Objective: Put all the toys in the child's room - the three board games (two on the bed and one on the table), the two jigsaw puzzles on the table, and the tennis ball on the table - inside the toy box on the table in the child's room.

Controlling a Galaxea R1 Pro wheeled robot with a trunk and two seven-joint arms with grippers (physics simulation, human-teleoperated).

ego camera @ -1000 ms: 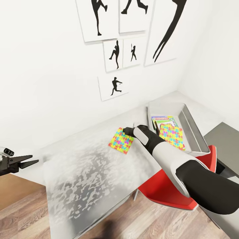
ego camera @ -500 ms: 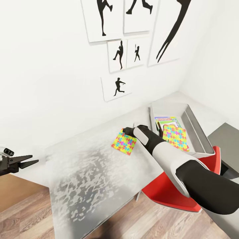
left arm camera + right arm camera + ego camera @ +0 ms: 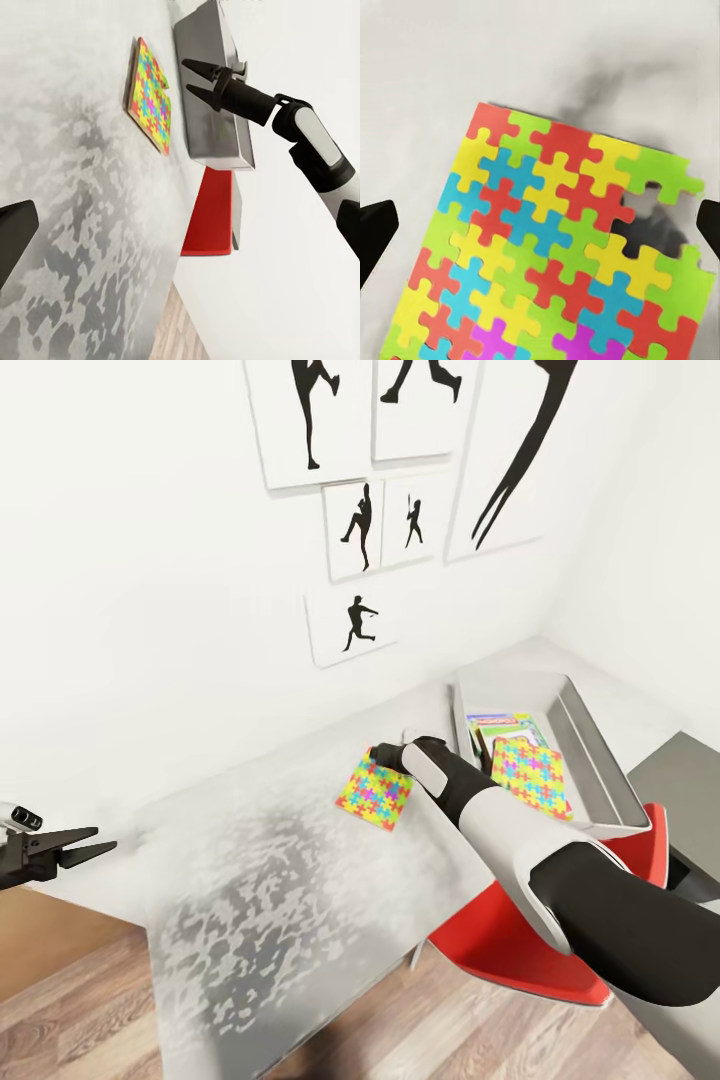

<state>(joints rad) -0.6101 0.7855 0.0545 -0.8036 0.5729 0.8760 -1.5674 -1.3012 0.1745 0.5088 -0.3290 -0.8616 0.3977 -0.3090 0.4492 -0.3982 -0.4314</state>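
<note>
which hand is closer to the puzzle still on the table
Right. The right hand hangs open just above the jigsaw puzzle lying on the table beside the toy box. The left hand is open, far off past the table's other end.

White right arm [image 3: 520,840] w/ black joints, black pointed gripper [image 3: 196,78]

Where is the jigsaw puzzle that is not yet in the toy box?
In the head view, the jigsaw puzzle lies flat on the table, just left of the toy box, under the right gripper.
</note>
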